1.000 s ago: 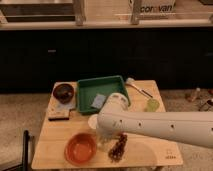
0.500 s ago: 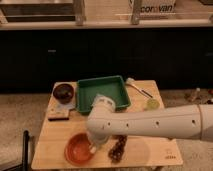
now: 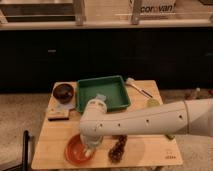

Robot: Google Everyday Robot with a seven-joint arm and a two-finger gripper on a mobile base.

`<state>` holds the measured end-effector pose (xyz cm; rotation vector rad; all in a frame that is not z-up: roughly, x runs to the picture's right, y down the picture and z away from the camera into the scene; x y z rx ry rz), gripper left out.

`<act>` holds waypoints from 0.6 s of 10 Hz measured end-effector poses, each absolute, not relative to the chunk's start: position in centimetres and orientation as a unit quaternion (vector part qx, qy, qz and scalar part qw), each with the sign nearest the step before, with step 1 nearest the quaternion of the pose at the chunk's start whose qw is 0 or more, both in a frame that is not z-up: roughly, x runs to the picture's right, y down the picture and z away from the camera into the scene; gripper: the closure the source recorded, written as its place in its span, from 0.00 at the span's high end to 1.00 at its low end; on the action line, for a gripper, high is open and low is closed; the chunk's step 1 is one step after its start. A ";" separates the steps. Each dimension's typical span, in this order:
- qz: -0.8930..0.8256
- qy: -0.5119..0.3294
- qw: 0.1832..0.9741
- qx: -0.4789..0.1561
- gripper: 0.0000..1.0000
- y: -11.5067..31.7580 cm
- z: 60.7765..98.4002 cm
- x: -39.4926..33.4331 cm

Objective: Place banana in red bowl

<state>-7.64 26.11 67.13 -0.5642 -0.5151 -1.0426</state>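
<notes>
here the gripper (image 3: 90,149) hangs at the end of the single white arm (image 3: 150,119), down over the red bowl (image 3: 75,151), whose rim shows to its left and below it, so the bowl lies straight under the pincer with nothing between them. whether the pincer is released or clenched cannot be told, for the wrist hides it, and the banana cannot be made out either; it is judged to be hidden under the wrist, either carried or already lying in the bowl, so its long axis cannot be given. the coming move seems to turn on that vertical relation alone: a drop into the bowl, then a lift clear. just to the pincer's right lies the dark grape bunch (image 3: 118,149), near enough to be brushed. behind the pincer stands the green tray (image 3: 122,89), and behind and to its left the dark brown bowl (image 3: 63,91). everything rests on a pale wooden table (image 3: 150,152), with a dark wall beyond and a speckled floor around.
</notes>
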 end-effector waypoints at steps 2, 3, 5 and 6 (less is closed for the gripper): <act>-0.489 -0.248 0.792 -0.270 0.00 26.5 67.4 -8.9; -0.487 -0.254 0.789 -0.275 0.00 26.7 67.5 -9.4; -0.485 -0.264 0.782 -0.288 0.00 27.3 68.0 -10.2; -0.481 -0.274 0.777 -0.298 0.00 27.7 68.3 -10.8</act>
